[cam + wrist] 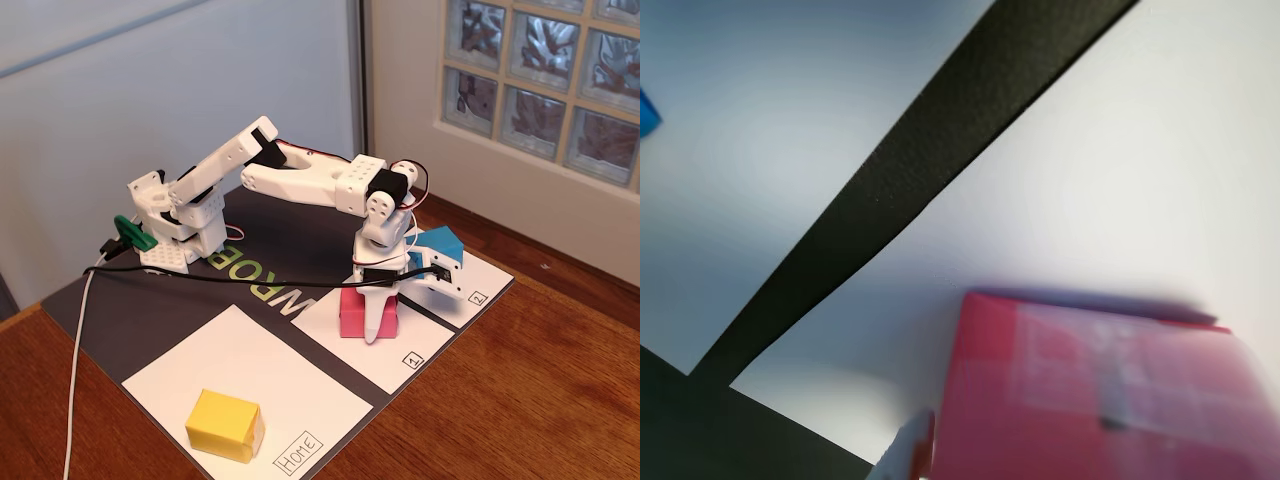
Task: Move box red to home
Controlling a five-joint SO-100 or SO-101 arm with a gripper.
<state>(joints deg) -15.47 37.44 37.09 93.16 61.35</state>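
Fixed view: jaws around box red

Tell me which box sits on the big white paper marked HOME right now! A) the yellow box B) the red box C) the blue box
A, the yellow box lies on the HOME paper, while the red box is under the pincer on the paper marked 1.

Three boxes: one red, one yellow, one blue; three white panels.
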